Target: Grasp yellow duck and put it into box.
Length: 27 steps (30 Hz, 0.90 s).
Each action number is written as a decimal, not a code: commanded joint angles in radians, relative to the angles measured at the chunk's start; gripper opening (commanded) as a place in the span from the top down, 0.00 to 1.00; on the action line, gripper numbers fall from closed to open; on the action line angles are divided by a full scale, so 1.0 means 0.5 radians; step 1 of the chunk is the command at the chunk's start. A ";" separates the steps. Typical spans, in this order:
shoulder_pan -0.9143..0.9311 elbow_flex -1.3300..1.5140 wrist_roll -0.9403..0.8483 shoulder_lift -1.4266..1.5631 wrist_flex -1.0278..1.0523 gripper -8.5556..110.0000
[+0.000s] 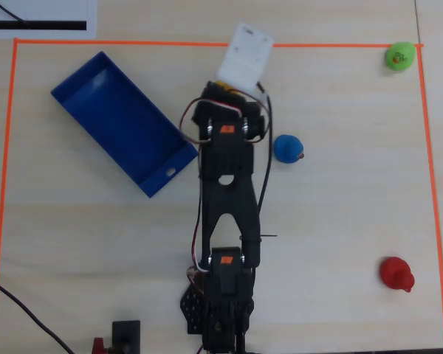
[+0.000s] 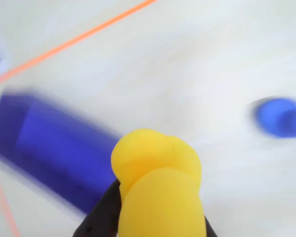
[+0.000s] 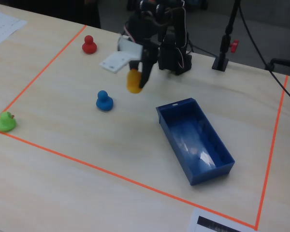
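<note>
1. In the wrist view the gripper [image 2: 160, 232] is pinched on the yellow duck [image 2: 158, 192]. The duck fills the lower middle of that view, with dark fingers [image 2: 101, 217] showing at its sides.
2. In the fixed view the yellow duck [image 3: 133, 80] hangs in the gripper [image 3: 137, 84] clear of the table [image 3: 63, 145], lifted above the wood.
3. Near the gripper, on its right in the wrist view, a blue duck [image 2: 281, 117] stands on the table. In the fixed view the blue duck [image 3: 104, 101] is below and left of the gripper. In the overhead view it [image 1: 288, 148] sits just right of the arm [image 1: 227, 221].
4. On the other side of the gripper is the box [image 2: 44, 143], blurred in the wrist view, lying to the left of the held duck. In the fixed view the box [image 3: 174, 133] lies to the lower right of the gripper, apart from it and set at an angle. In the overhead view the box [image 1: 96, 85] is left of the arm, with a small hole in its short wall nearest the arm.
5. Farther from the gripper, a red duck [image 3: 89, 45] stands near the orange tape line [image 3: 48, 67]. In the overhead view it [image 1: 396, 273] is at the lower right.
6. Nearer than the red duck, a green duck [image 3: 5, 122] sits at a corner of the tape line. In the overhead view it [image 1: 399, 56] is at the upper right corner.
</note>
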 commanded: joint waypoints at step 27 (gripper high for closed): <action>-0.881 -0.902 0.267 -0.973 0.252 0.93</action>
